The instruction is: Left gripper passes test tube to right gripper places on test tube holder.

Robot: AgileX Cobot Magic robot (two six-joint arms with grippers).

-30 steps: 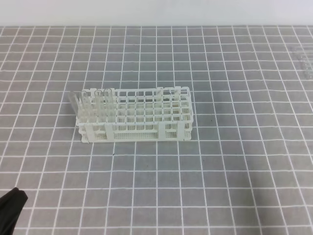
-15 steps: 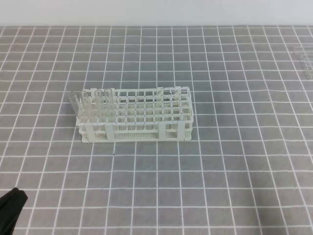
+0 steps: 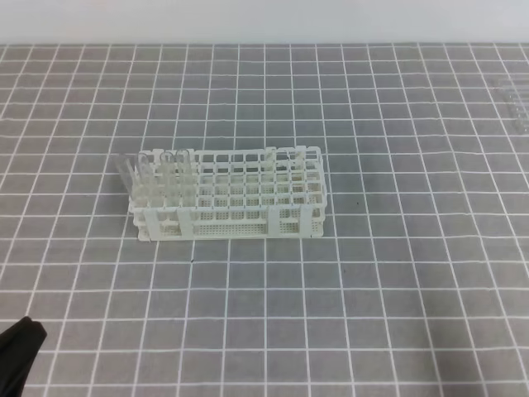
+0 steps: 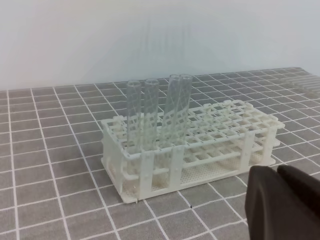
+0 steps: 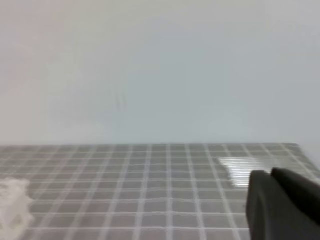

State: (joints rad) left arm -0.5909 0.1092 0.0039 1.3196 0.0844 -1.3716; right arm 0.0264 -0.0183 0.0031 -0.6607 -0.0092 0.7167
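The white test tube holder (image 3: 231,198) stands mid-table, with several clear test tubes (image 3: 153,174) upright in its left end. In the left wrist view those tubes (image 4: 157,112) fill the near corner of the holder (image 4: 220,145). More clear tubes (image 3: 517,99) lie flat at the far right edge, a pale blur (image 5: 240,167) in the right wrist view. My left gripper (image 4: 276,171) hangs low in front of the rack, its fingers pressed together and holding nothing; its black tip (image 3: 21,347) shows at the bottom left corner. My right gripper (image 5: 271,174) looks shut and empty, and does not appear in the high view.
A grey mat with a white grid (image 3: 372,273) covers the table up to a plain white wall. The holder's right-hand holes (image 3: 281,178) hold no tubes.
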